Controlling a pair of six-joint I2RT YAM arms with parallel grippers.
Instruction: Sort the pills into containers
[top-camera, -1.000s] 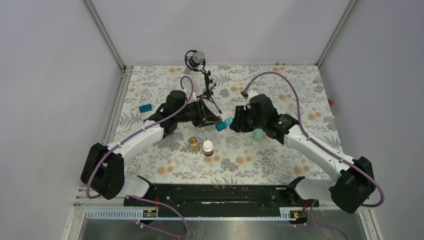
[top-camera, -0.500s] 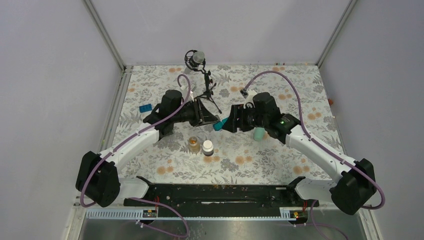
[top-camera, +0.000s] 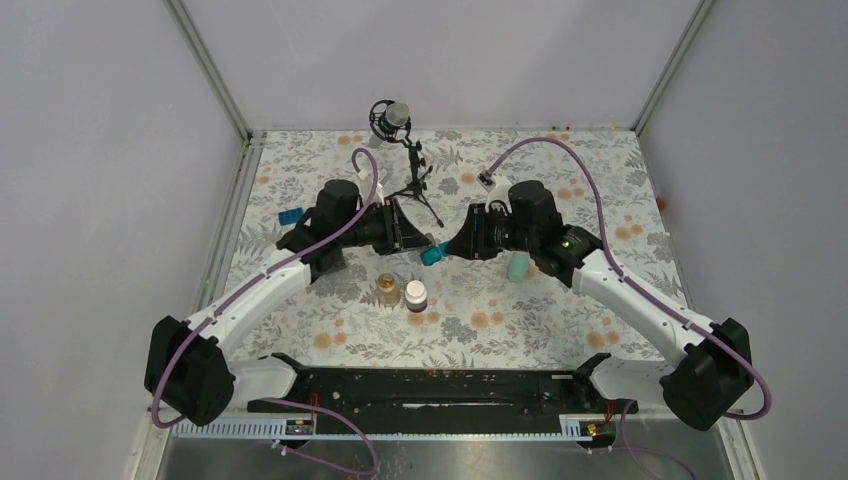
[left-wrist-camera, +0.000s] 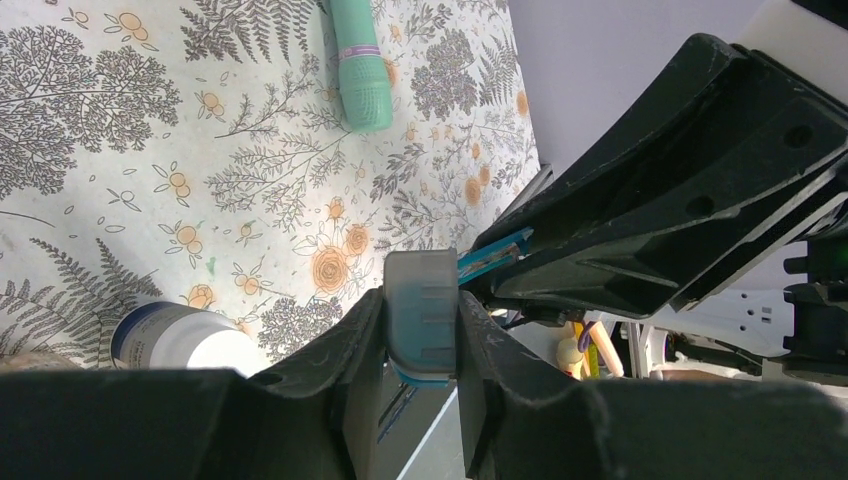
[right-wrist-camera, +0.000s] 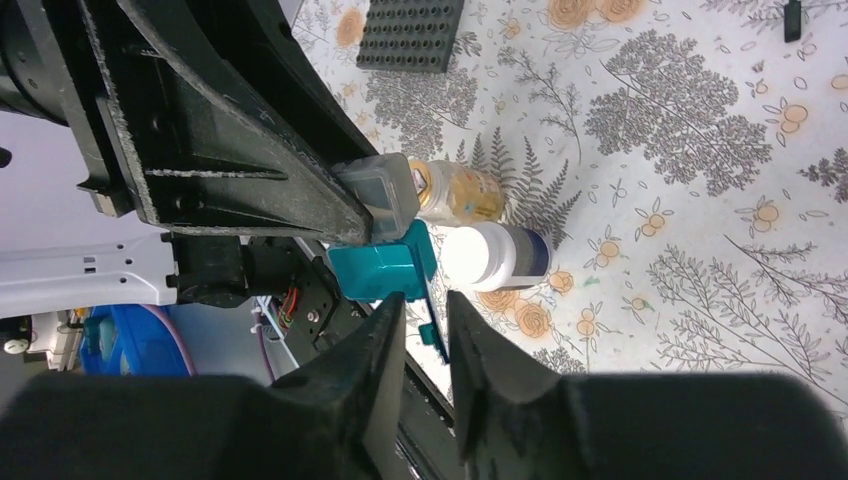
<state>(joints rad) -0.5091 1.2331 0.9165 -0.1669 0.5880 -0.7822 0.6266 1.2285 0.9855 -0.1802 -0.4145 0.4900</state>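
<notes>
My left gripper (left-wrist-camera: 421, 303) (top-camera: 422, 243) is shut on the grey cube box (left-wrist-camera: 421, 285) and holds it above the table. The teal cube box (right-wrist-camera: 385, 270) (top-camera: 432, 255) hangs joined to the grey box (right-wrist-camera: 385, 195). My right gripper (right-wrist-camera: 427, 300) (top-camera: 447, 249) meets it from the right, with jaws narrowed on the teal box's open lid (right-wrist-camera: 436, 300). The mint-green flashlight lies on the cloth under the right arm. The small glass jar (right-wrist-camera: 460, 192) (top-camera: 388, 288) holds orange-amber pills.
A white-capped bottle (top-camera: 415, 295) (right-wrist-camera: 495, 255) stands beside the jar, below the grippers. A dark studded plate (right-wrist-camera: 412, 33) lies under the left arm. A blue brick (top-camera: 291, 217) lies at the left. A small tripod stand (top-camera: 400, 130) is at the back.
Both grippers and the teal box between them have shifted slightly left and upward. The right gripper has closed in on the box.
</notes>
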